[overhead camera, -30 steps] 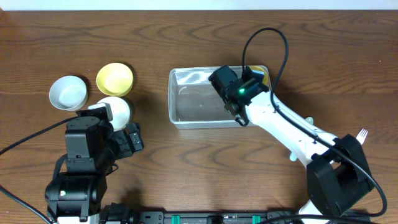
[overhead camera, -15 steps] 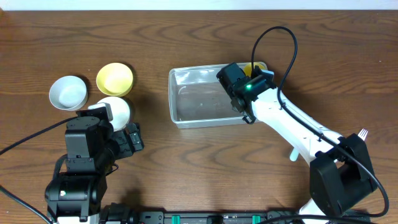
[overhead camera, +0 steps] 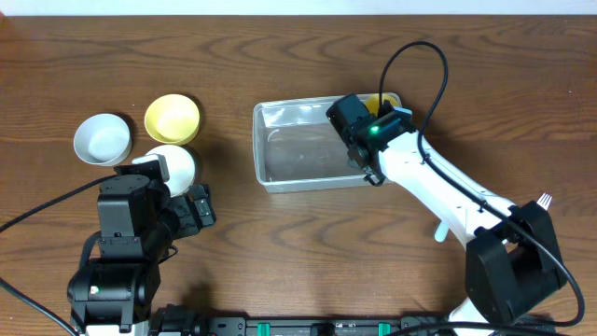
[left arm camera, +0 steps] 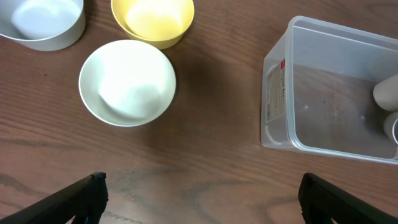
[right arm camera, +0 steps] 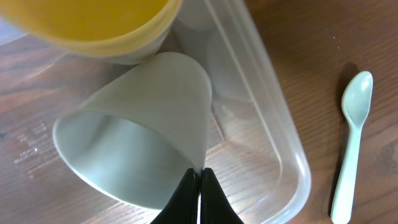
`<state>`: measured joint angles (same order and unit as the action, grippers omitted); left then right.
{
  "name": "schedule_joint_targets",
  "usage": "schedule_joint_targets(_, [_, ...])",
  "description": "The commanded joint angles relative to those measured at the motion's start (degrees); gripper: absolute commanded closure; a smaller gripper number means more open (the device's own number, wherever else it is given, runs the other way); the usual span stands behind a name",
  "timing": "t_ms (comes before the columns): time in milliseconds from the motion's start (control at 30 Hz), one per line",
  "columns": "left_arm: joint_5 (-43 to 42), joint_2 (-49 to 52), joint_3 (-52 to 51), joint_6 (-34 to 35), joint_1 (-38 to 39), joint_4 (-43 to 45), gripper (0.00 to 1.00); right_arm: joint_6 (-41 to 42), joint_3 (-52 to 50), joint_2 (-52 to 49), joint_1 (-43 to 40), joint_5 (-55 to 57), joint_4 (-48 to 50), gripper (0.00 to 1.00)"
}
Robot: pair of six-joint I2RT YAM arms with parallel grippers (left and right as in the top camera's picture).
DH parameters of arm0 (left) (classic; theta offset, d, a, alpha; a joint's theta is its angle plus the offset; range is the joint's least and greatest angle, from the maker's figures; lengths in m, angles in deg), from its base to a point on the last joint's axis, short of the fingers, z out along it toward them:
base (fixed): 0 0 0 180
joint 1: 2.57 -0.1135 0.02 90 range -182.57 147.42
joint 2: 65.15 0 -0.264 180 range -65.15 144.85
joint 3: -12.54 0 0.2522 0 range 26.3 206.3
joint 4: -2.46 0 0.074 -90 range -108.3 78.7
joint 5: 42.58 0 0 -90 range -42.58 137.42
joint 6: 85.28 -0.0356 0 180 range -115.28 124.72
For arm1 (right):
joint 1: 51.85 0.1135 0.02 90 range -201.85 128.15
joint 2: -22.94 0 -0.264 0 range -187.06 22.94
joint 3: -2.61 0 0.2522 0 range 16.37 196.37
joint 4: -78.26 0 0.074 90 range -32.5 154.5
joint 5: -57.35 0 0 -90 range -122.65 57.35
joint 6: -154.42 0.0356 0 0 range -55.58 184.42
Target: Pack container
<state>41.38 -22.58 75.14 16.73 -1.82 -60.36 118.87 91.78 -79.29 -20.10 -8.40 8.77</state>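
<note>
The container (overhead camera: 261, 149) is sitting mid-table, right of the yellow bowl (overhead camera: 173, 119). The right arm is stretching over its near right corner, the right gripper (right arm camera: 199, 177) pinching the rim of a grey cup (right arm camera: 155, 106) inside. The left gripper (left arm camera: 202, 199) is hovering, spread wide.

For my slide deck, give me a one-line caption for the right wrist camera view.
Right gripper pinching the pale cup inside the container, yellow cup behind, spoon outside on the table.
</note>
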Motion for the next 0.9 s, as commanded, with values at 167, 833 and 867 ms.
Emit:
schedule_joint_targets(167, [-0.4,0.0,1.3,0.1,-0.3,0.0,0.02,1.9,0.6,1.5,-4.0,-0.5,0.4,0.97])
schedule_joint_targets(833, [-0.4,0.0,1.3,0.1,-0.3,0.0,0.02,-3.3,0.7,1.8,-7.6,-2.4,2.5,0.74])
schedule_joint_targets(867, [-0.4,0.0,1.3,0.1,-0.3,0.0,0.02,-4.4,0.7,2.2,-7.5,-2.7,3.0,0.75])
